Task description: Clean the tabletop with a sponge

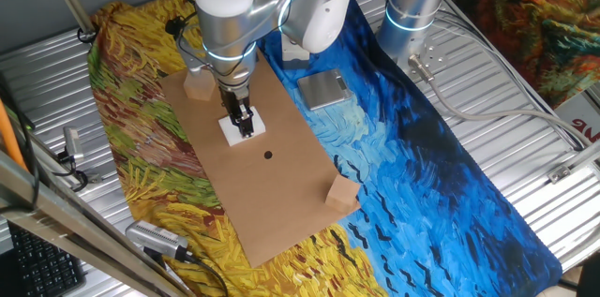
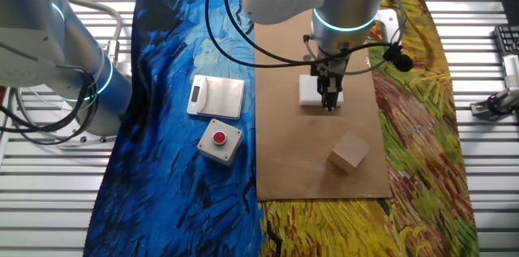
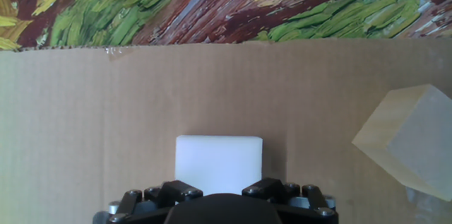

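Gripper point(image 3: 219, 199) seen nearest in hand view, fingers pinched on sponge point(image 3: 219, 164), sponge pressed flat on board point(image 1: 281, 194). Black spot point(image 1: 268, 155) sits near, just ahead of sponge, not wiped yet by looks of it. Risks, guessed: board not fixed down, could get dragged over cloth point(image 1: 422, 175) if pushed too hard; cube point(image 3: 413, 143) close beside sponge, could get knocked on a wide stroke; foam could slip from grip.

A blue-and-yellow painted cloth point(image 1: 441, 175) covers the ribbed metal bench point(image 1: 525, 100). Two tan wooden cubes are present: one point(image 1: 343, 192) near one end of the brown board, the other point(image 1: 198, 84) near the opposite end. A grey metal plate point(image 2: 216, 96) lies just beside a white box with a red button point(image 2: 220, 140).
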